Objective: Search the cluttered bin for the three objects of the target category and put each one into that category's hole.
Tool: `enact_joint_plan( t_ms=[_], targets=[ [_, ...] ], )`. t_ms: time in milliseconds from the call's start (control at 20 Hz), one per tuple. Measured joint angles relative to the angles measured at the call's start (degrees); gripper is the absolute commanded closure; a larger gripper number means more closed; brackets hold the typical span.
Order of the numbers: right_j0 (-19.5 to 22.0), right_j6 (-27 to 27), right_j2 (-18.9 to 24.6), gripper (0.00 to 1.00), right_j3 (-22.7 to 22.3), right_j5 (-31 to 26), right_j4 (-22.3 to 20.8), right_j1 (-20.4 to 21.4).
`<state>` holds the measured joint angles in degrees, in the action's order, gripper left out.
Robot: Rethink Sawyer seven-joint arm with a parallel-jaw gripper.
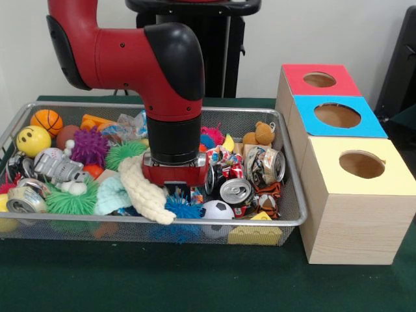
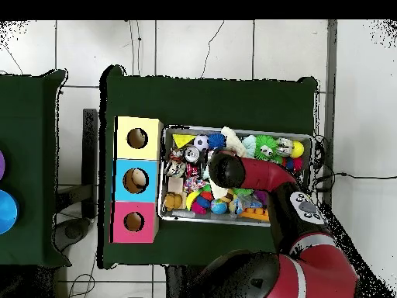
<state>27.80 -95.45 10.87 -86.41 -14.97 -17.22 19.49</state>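
The wire mesh bin [image 1: 294, 220] sits on the green table, full of toys; it also shows in the overhead view [image 2: 161, 194]. My gripper [image 1: 177, 190] reaches down into the bin's middle among the clutter, and its tips are hidden. One patched fabric bundle [image 1: 219, 156] lies just right of my wrist, and shows in the overhead view [image 2: 193, 185]. Another bundle [image 1: 132, 126] lies behind the arm at the bin's far side. The yellow-faced box's hole [image 1: 361, 164] is right of the bin, nearest the camera, and shows in the overhead view [image 2: 137, 138].
The blue-faced box [image 1: 338, 116] and the red-faced box [image 1: 318, 79] stand behind the yellow one. The bin holds a cream rope toy [image 1: 143, 188], crushed cans [image 1: 235, 192], a teddy bear [image 1: 260, 134], spiky balls [image 1: 90, 146], a soccer ball [image 1: 218, 209] and a basketball [image 1: 47, 121].
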Motion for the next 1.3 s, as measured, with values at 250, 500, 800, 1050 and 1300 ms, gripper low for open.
enact_joint_plan(
  t_ms=[250,500,800,1050,1300],
  targets=[
    [-0.02,0.0,0.0,1.0,0.0,0.0,0.0,0.02],
    [-0.42,0.0,-0.16,1.0,-0.2,-0.07,-0.02,0.3],
    [-1.32,0.0,-0.44,1.0,-1.23,-0.28,-0.05,1.67],
    [-1.17,0.0,-0.36,1.0,-2.64,-2.1,-0.07,4.27],
    [1.86,0.0,1.18,1.0,-2.83,-6.24,-0.07,6.77]
  ],
)
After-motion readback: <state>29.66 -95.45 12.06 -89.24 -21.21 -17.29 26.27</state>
